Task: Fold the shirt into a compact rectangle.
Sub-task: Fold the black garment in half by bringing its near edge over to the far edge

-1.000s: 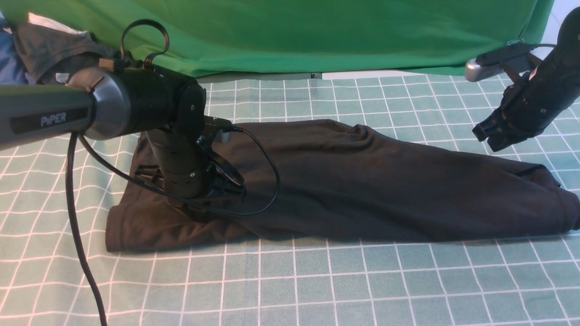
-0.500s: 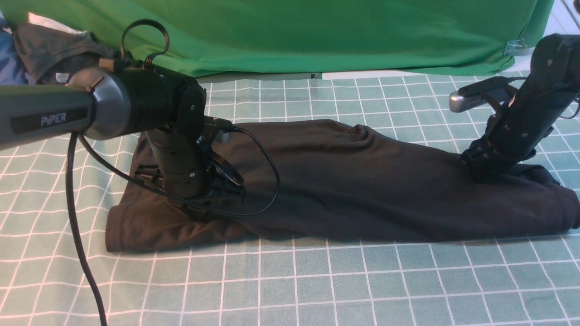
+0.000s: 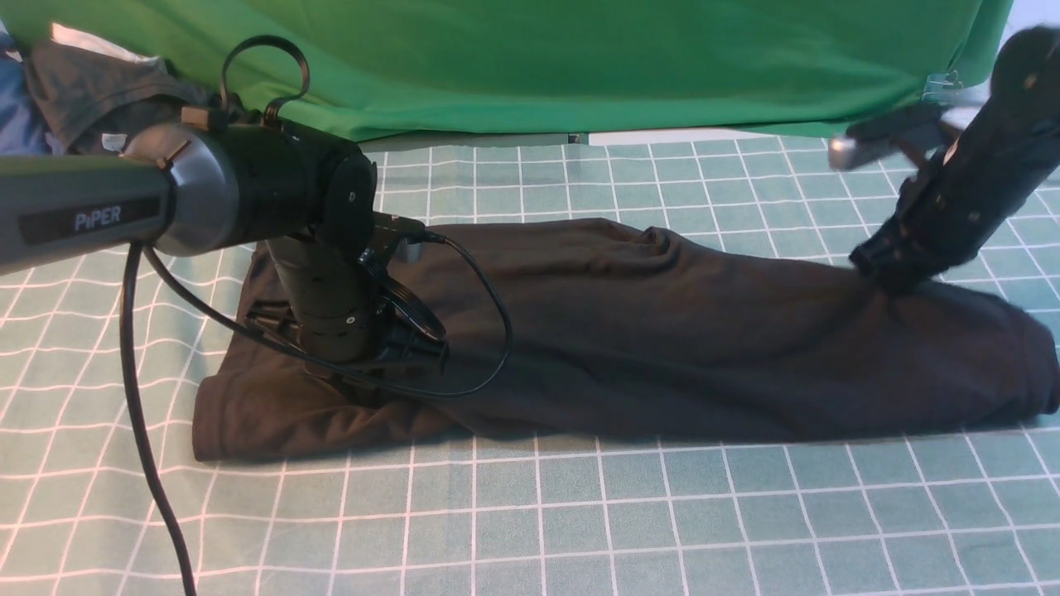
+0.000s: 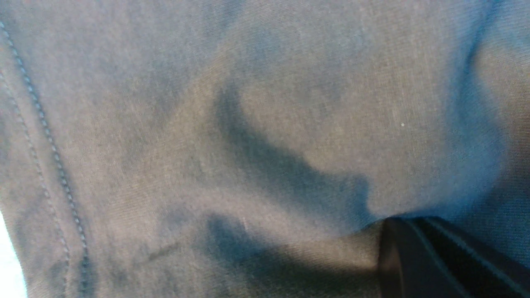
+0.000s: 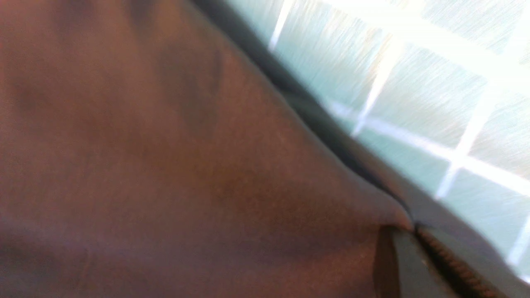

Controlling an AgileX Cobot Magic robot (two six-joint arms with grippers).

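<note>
The black shirt (image 3: 629,331) lies as a long folded band across the checked table, its print and neck tag hidden. My left gripper (image 3: 373,368) points down into the shirt's left part, shut on a bunch of cloth. In the left wrist view, grey-looking shirt fabric (image 4: 265,103) puckers at a dark fingertip (image 4: 418,260), and a stitched hem runs nearby. My right gripper (image 3: 888,280) is shut on the shirt near its right end and pulls the cloth up into a small peak. The right wrist view shows shirt fabric (image 5: 165,145) gathered at the fingertip (image 5: 414,265).
A big green cloth (image 3: 580,58) hangs along the back. A dark grey garment (image 3: 91,91) is heaped at the back left. The left arm's black cable (image 3: 141,430) droops to the front edge. Pale green checked tablecloth (image 3: 580,513) covers the table.
My right gripper dropped from above the table onto the shirt's right end, took hold of it, and now raises the cloth slightly. The left arm has not moved.
</note>
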